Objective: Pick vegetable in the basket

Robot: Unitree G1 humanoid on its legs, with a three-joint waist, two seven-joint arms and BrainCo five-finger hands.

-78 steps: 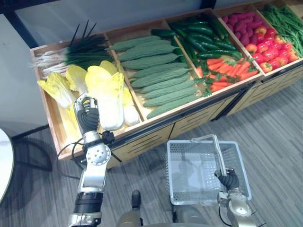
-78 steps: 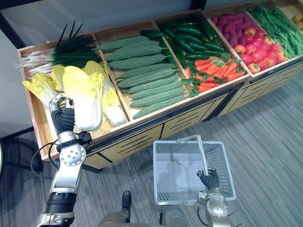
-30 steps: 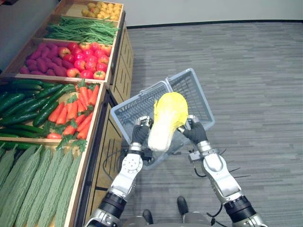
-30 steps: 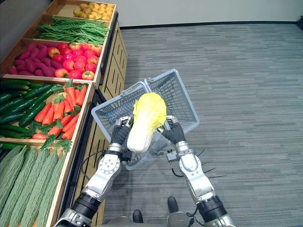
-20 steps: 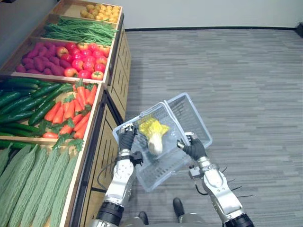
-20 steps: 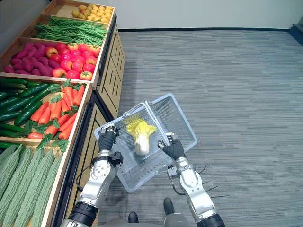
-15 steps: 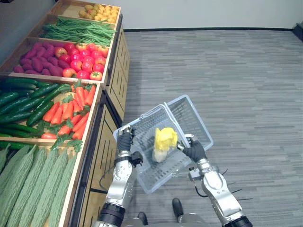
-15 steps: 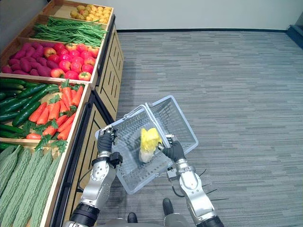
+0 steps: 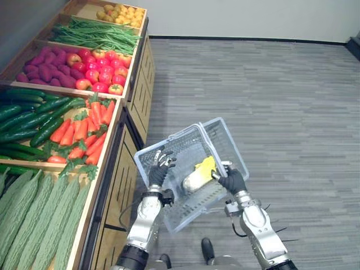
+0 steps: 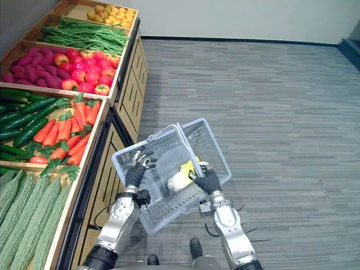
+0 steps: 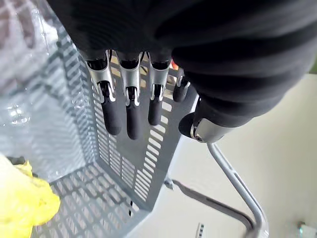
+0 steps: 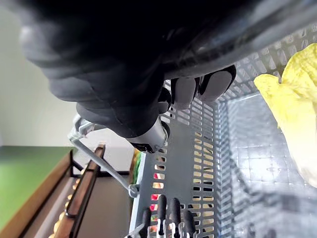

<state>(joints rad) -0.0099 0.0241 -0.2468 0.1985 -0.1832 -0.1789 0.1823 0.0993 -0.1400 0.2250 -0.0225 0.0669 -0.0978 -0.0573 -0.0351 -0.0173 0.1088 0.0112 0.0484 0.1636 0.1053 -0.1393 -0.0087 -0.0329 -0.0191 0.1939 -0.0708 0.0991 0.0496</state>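
Carries a grey mesh basket (image 9: 183, 209) beside the wooden produce stand (image 9: 138, 84), right hand (image 9: 232, 181) curled tight round the handle (image 9: 207, 147). Hovers the left hand (image 9: 159, 169) over the basket's wall on the stand side, fingers (image 11: 126, 106) straight and spread, gripping nothing. Shows a yellow cabbage (image 9: 199, 173) lying on its side on the basket floor, between the two hands and just beside the right one. Points its pale stalk end toward the left hand, its leafy tip toward the handle and the right hand. Leaves the drop into the basket looking done, by this reading. Puts the free left hand nearer the carrots (image 9: 84, 132) and cucumbers (image 9: 34, 115) for any further pick, with the cabbage off to its right and the right hand tied up with the basket.
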